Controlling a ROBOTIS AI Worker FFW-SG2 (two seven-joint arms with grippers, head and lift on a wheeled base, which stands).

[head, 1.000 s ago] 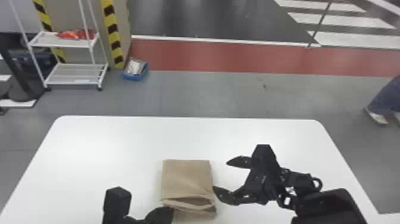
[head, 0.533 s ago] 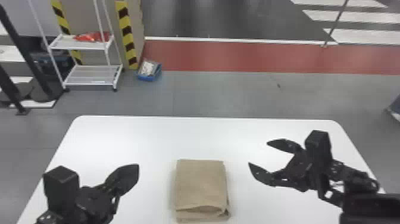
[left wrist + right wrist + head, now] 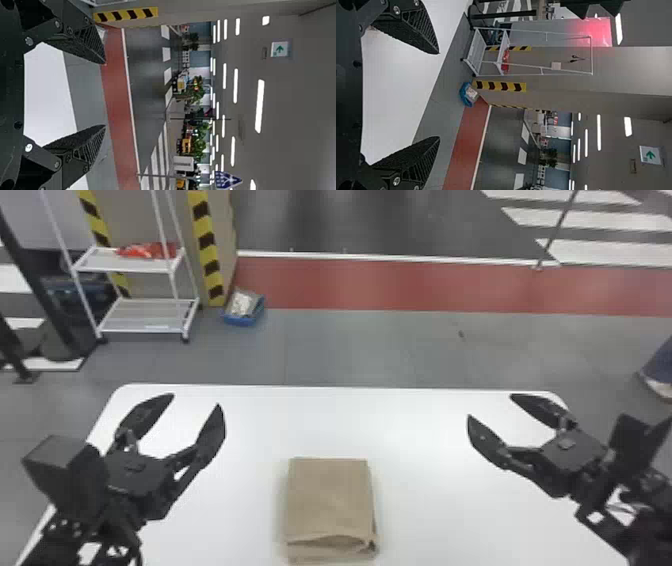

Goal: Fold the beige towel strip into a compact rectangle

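Note:
The beige towel strip (image 3: 330, 500) lies folded into a compact, nearly rectangular stack on the white table, its layered near edge slightly puffed up. To its left and farther back, my left gripper (image 3: 196, 400) stands open above the table, apart from the towel. On the other side my right gripper (image 3: 489, 405) is also open and well away from the towel. In the left wrist view the left gripper (image 3: 105, 94) has nothing between its spread fingers. The right gripper (image 3: 440, 95) in the right wrist view likewise holds nothing.
The white table (image 3: 420, 500) extends beneath both arms, with its far edge beyond the grippers. On the floor behind stand a white shelf rack (image 3: 145, 315) and a blue box (image 3: 243, 309). A person's leg shows at the far right.
Both grippers have moved away from the towel, the left one to the left and forward, the right one to the right. The towel keeps its folded shape on the table.

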